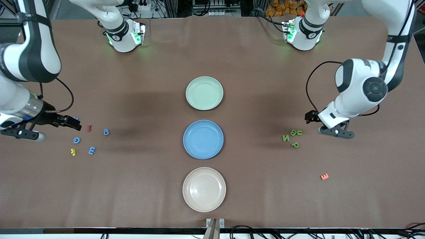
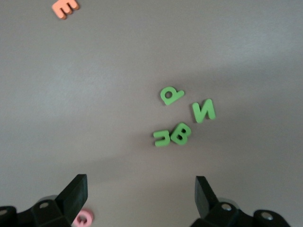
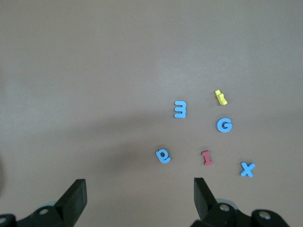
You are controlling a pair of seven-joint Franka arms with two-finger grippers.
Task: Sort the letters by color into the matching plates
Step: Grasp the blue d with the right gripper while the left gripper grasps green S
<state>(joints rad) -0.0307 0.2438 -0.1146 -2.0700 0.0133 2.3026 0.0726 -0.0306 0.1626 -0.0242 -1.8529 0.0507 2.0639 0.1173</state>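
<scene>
Since nothing is sorted yet, all three plates sit bare in a row down the middle of the bench: green plate (image 1: 204,93), blue plate (image 1: 203,139), cream plate (image 1: 204,189). Four green letters (image 1: 292,137) lie in a little bunch toward the left arm's edge. The left gripper (image 1: 313,119) hangs just beside them with its jaws wide open and holding nothing. Its arm is much closer to them. The blue letters (image 1: 91,141) lie spread out toward the right arm's edge, mixed with a red letter (image 1: 89,128) and a yellow letter (image 1: 73,152). The right gripper (image 1: 73,123) hangs over them, open too. One orange letter (image 1: 324,176) lies alone, nearer the front edge.
</scene>
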